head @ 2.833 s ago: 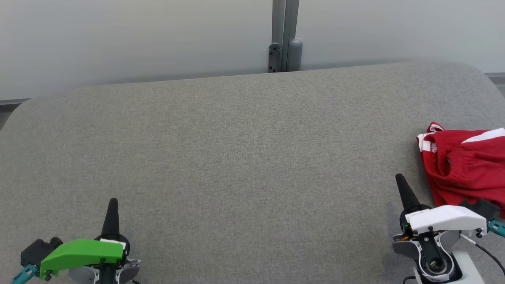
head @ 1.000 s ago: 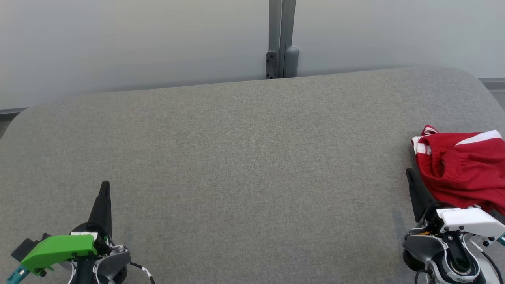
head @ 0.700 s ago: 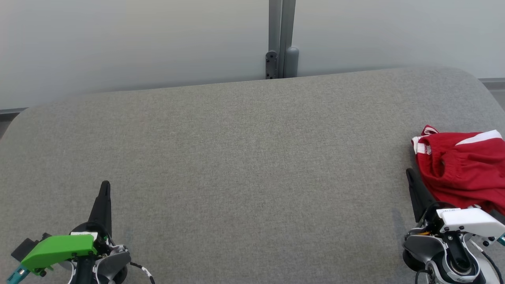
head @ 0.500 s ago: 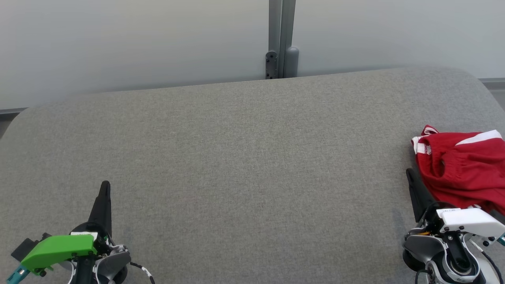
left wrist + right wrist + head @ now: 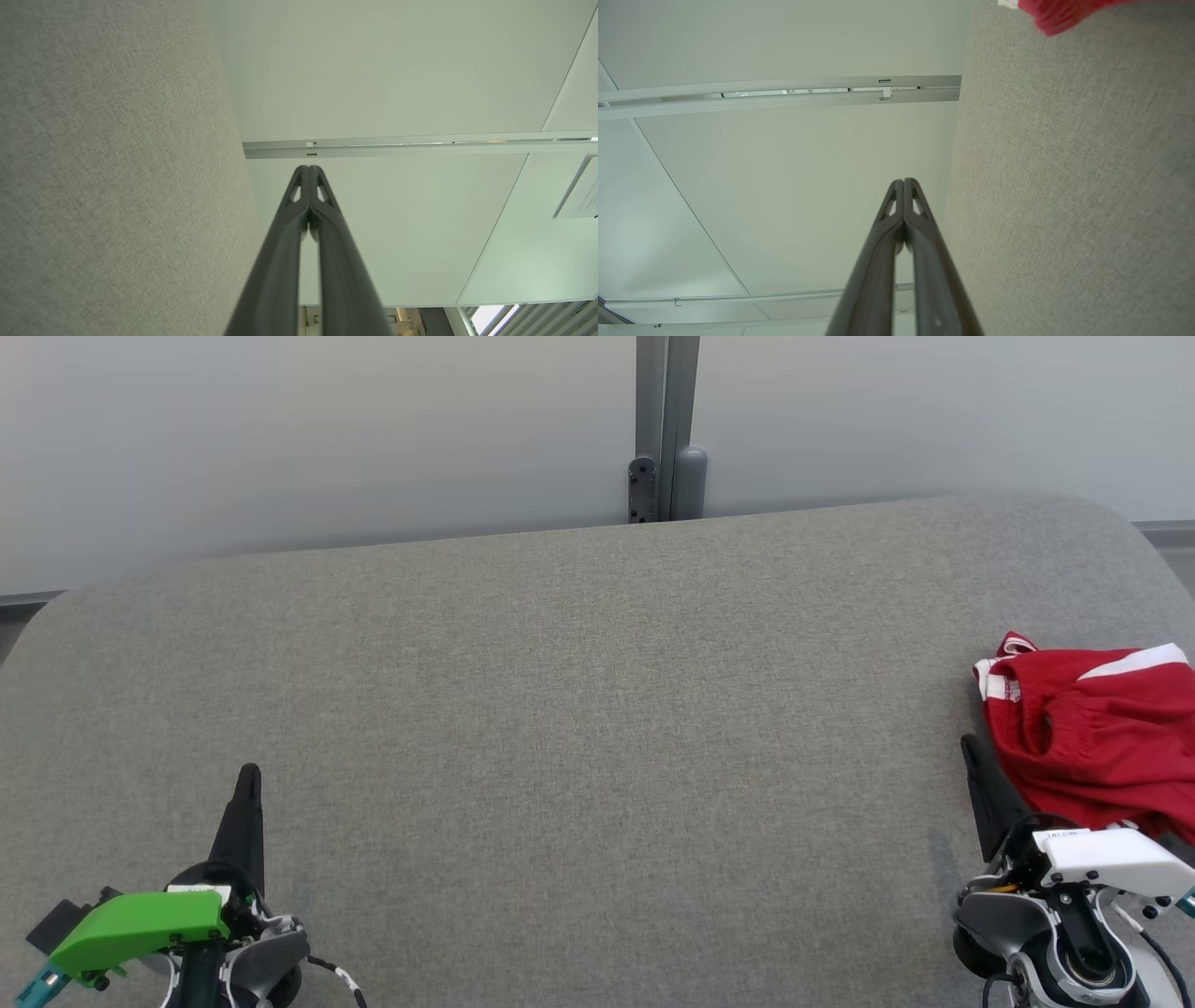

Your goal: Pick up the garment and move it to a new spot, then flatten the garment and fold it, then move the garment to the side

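Note:
The garment (image 5: 1097, 737), red with white trim, lies crumpled at the right edge of the grey padded table (image 5: 579, 709); a corner of the garment (image 5: 1057, 14) shows at the top of the right wrist view. My right gripper (image 5: 971, 745) is shut and empty, its tip just left of the garment's near edge. My left gripper (image 5: 248, 775) rests at the lower left, shut with nothing in it. In the wrist views the left gripper (image 5: 308, 169) and right gripper (image 5: 903, 182) both have their fingers pressed together.
A pale wall runs behind the table, with a grey post (image 5: 665, 429) at its middle. The table's wide grey top stretches between the two grippers.
Over the last second nothing has moved. Compared with the earliest frame the camera has shifted and both grippers sit higher, the right one closer to the garment.

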{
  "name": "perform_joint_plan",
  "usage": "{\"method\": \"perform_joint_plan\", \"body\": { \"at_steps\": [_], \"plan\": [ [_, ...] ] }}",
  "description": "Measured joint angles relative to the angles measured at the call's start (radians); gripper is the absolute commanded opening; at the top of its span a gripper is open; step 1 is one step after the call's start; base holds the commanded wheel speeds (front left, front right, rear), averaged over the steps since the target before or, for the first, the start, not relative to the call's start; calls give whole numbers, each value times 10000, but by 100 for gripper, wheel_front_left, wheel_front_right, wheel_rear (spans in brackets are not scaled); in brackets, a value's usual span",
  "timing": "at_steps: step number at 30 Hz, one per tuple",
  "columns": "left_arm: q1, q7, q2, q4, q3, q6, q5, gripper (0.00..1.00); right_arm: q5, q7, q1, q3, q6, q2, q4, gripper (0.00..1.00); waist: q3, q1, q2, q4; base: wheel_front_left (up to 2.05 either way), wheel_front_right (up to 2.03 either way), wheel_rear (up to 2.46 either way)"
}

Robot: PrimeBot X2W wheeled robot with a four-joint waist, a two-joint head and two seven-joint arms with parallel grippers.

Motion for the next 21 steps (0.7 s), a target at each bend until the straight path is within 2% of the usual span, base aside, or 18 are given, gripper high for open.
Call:
{"method": "perform_joint_plan", "body": {
  "at_steps": [21],
  "plan": [
    [0,0,0,0,0,0,0,0,0,0,1,0,0,0,-2,0,0,0,0,0,0,0,0]
  ]
}}
